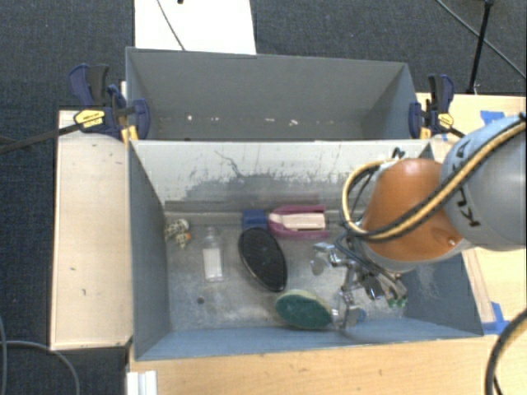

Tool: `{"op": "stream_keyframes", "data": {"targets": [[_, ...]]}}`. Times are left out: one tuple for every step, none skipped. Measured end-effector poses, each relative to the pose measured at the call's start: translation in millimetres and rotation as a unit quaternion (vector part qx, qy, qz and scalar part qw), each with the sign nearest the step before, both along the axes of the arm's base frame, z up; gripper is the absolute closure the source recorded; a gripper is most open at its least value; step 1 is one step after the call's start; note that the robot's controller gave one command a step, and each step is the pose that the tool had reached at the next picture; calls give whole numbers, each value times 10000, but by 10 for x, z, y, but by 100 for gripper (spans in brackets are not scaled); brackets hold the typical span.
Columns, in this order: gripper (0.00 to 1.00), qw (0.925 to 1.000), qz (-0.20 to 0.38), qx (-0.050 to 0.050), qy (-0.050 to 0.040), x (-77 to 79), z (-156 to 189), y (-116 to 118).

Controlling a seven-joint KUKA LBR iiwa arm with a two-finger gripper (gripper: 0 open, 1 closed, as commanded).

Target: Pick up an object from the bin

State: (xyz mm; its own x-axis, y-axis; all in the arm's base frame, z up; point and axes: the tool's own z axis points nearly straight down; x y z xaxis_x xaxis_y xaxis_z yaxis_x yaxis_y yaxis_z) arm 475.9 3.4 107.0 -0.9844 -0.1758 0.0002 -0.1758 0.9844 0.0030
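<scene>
Dark grey carpet floor [49, 23], thin black cables [37, 134] trailing across it

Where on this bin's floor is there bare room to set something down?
The barest patch is the near left corner of the grey metal bin, bordered by the small clear bottle, the black oval brush and the dark green oval pad. It is crowded from the pink rectangular box at the back to the gripper beside the pad.
</scene>
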Motion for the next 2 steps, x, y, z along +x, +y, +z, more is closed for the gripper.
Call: {"op": "stream_keyframes", "data": {"targets": [[0, 9980, 626, -12, -79, 46, -352, 436], [100, 9980, 638, -12, -20, 4, -371, 428]]}}
